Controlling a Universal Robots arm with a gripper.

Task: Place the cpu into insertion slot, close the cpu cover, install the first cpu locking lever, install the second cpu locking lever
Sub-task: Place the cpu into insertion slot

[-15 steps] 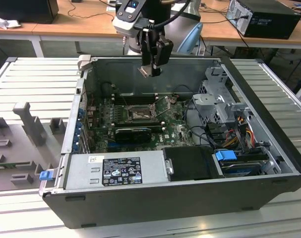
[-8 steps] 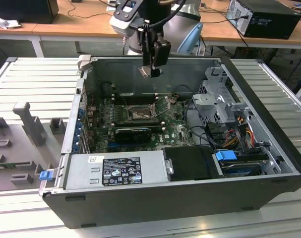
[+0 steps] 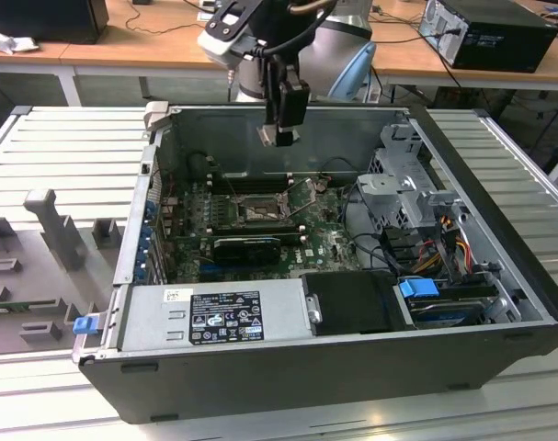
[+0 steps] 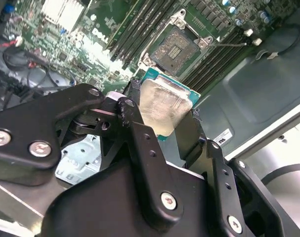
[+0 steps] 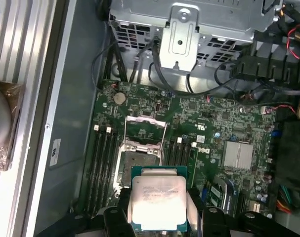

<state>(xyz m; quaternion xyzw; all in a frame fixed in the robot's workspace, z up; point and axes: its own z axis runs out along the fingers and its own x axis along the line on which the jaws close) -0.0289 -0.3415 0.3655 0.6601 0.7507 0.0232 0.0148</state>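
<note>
- Silver-grey on its metal top and green at the edges, the small flat square cpu (image 4: 164,106) is clamped on two opposite sides by the black fingers (image 4: 189,136) of the gripper (image 4: 162,111). Its top faces the wrist cameras.
- Below it, and apart from it, lies the square insertion slot (image 5: 138,165). The slot is bare, with its grid of contacts showing in the second wrist view, so the chip is not yet seated.
- Just beyond the slot, the thin silvery cpu cover (image 5: 146,120), a frame plate with a square opening, stands swung up and open.
- With the cover open, I judge that neither of the locking levers can be fastened yet. I cannot make the levers out clearly.
- Around the slot spreads the green motherboard (image 5: 214,118), with dark memory slots on either side.
- In the exterior view the arm holds the chip well above the board, roughly over the slot, inside the open dark computer case (image 3: 288,367).
- The case lies on a ribbed grey metal table (image 3: 67,147).
- By my reading, the work is in its first step: the chip is picked up and carried over the slot, and none of the four steps is complete.
</note>
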